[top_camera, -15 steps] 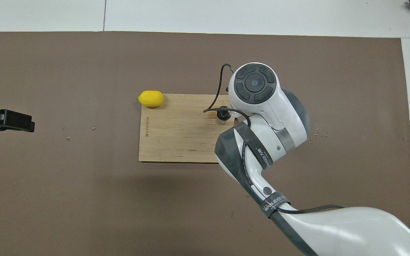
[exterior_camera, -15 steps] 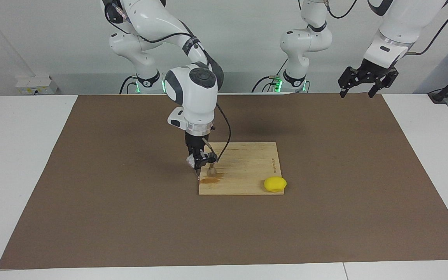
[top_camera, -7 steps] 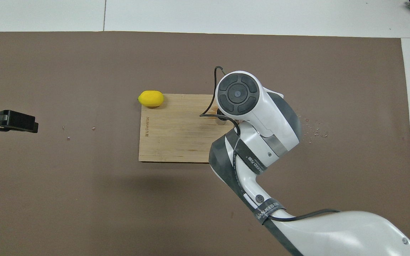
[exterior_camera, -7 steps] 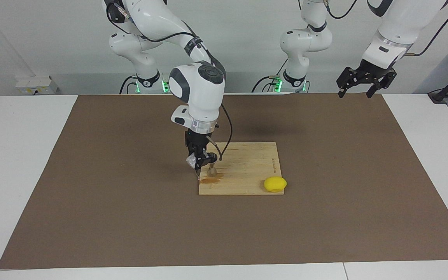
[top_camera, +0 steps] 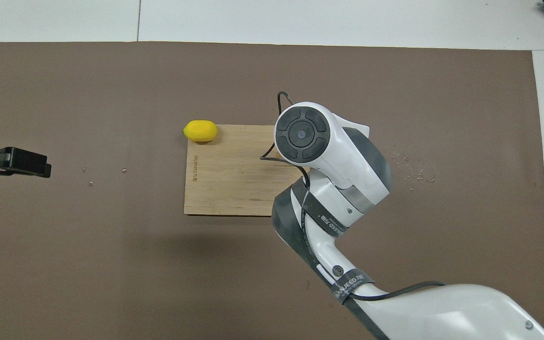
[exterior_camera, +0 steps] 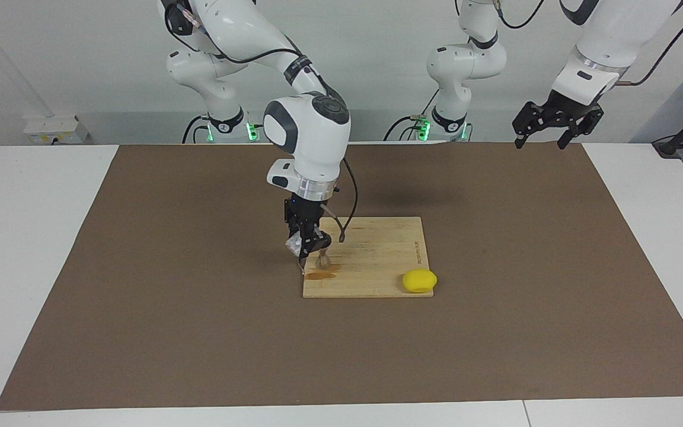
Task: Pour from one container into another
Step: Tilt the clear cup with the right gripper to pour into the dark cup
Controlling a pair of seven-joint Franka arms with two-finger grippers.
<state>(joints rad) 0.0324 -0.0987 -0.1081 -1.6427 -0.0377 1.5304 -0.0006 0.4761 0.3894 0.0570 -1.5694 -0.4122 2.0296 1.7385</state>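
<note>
My right gripper (exterior_camera: pixel 307 244) is shut on the small clear cup (exterior_camera: pixel 292 244) and holds it tilted just above the wooden board (exterior_camera: pixel 377 261), beside the steel jigger (exterior_camera: pixel 322 260). The jigger stands upright on the board, at its end toward the right arm. A brown wet stain (exterior_camera: pixel 321 274) lies on the board at the jigger's foot. In the overhead view the right arm's wrist (top_camera: pixel 300 137) hides the gripper, the cup and the jigger. My left gripper (exterior_camera: pixel 540 142) is open and empty, waiting in the air over the mat's corner at the left arm's end; it also shows in the overhead view (top_camera: pixel 26 162).
A yellow lemon (exterior_camera: pixel 418 280) lies at the board's corner (top_camera: pixel 199 131) toward the left arm's end, farther from the robots than the jigger. Small crumbs or droplets (top_camera: pixel 413 171) are scattered on the brown mat (exterior_camera: pixel 140 296) beside the board.
The right arm's wrist has swung toward the left arm's end and now covers the jigger in the overhead view. The cup stays in the right gripper by the jigger. The left gripper barely moved.
</note>
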